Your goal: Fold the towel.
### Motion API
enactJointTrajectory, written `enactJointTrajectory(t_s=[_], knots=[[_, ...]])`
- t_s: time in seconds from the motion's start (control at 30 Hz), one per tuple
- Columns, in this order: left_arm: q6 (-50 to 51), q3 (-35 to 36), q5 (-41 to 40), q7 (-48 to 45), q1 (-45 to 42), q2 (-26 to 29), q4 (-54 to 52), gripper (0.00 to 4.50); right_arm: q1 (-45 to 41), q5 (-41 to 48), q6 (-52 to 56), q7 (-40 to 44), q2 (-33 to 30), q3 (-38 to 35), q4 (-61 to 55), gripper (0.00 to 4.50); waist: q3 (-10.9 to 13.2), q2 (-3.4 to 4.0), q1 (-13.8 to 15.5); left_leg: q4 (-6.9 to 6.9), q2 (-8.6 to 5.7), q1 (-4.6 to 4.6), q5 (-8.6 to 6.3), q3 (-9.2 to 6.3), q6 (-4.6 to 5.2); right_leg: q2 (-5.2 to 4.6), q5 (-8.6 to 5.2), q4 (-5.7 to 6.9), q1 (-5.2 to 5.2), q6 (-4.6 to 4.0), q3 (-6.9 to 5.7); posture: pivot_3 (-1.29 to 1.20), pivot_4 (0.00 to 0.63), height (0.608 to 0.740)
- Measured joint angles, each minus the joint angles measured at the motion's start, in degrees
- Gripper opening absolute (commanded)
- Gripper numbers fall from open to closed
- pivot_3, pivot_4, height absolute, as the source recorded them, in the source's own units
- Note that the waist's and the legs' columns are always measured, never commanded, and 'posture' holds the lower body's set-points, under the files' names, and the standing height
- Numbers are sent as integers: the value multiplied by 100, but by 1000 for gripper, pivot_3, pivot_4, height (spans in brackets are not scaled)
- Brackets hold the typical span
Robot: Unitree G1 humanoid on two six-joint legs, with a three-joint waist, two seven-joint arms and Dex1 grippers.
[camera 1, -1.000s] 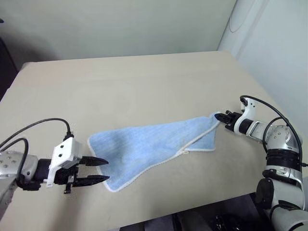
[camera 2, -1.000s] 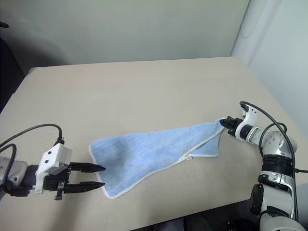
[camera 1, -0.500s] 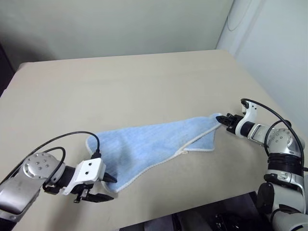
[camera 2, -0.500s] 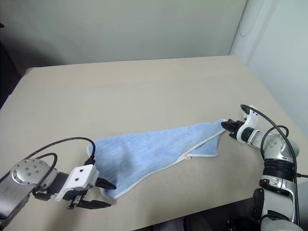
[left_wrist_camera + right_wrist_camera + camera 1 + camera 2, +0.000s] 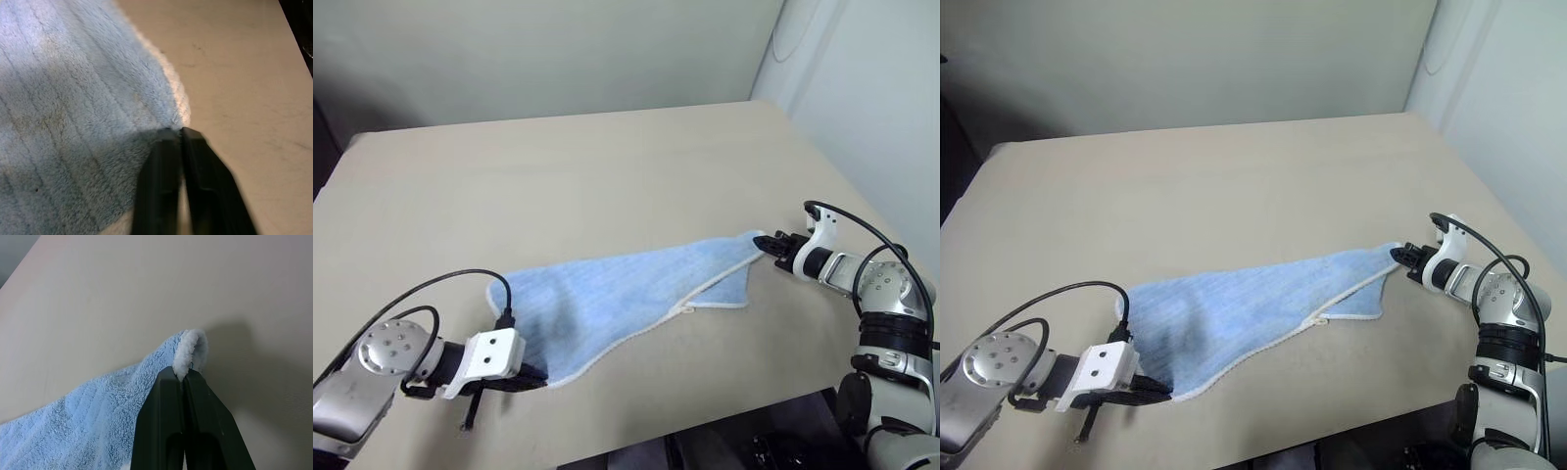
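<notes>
the left gripper (image 5: 181, 131) is clamped on the near left corner of the towel (image 5: 617, 299), its two black fingers (image 5: 159, 186) pressed together with the white hem bunched right at their tips. from there the light-blue terry spreads away from the jaws, flat on the table (image 5: 568, 166), ribbed in faint lines (one side of it in shadow).

the right gripper (image 5: 183, 372) is likewise pinched tight on the towel, at the opposite far corner, where the white hem curls up in a little loop just past the fingertips. that corner is lifted a bit off the tabletop and casts a shadow beyond it.

between the two grips the towel lies stretched in a long tapering shape, wide by the left jaws and narrowing toward the right ones, with a folded-over flap near the right end and the white stitched edge running along the side nearer the robot.
</notes>
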Motion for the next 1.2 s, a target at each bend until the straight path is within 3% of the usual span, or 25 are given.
enactJointTrajectory(t_s=[0.3,0.53,0.8,1.03,1.13,1.2], knots=[[743,350,-702,365,140,-439,-184,30,-15,-3,3,14,-10,7,4,0,-1,1,-2,4,0,-3,0,0,0,0,0,0,2,0,-2,0,150,740],[2284,1784,-2508,1441,-1150,-968,-140,30,-357,93,-124,343,-297,7,-28,0,1,7,-4,11,0,-7,4,6,-5,-1,1,4,0,1,-3,0,150,740],[2707,2169,-2963,2267,-2106,-1448,550,30,-1418,9,-868,383,-450,-2,723,0,0,9,-50,3,1,-8,11,6,-14,0,0,7,-17,2,3,0,150,740],[2225,1804,-2377,2916,-4337,-1980,2466,30,-3162,-587,-2184,477,-305,283,2839,0,0,9,-49,15,-2,-25,16,3,-12,-3,2,35,-43,4,4,0,150,740],[1515,1528,-1708,3207,-6052,-2105,4335,30,-4237,-959,-3166,434,-186,368,4199,0,1,7,-61,30,-4,-111,30,1,-21,-9,2,71,-137,4,4,0,150,740],[951,1409,-1313,3288,-6969,-2117,5337,30,-4783,-1092,-3703,377,-151,355,4786,0,1,6,-76,62,-3,-186,71,-2,-90,-10,2,82,-223,5,5,0,150,740]])
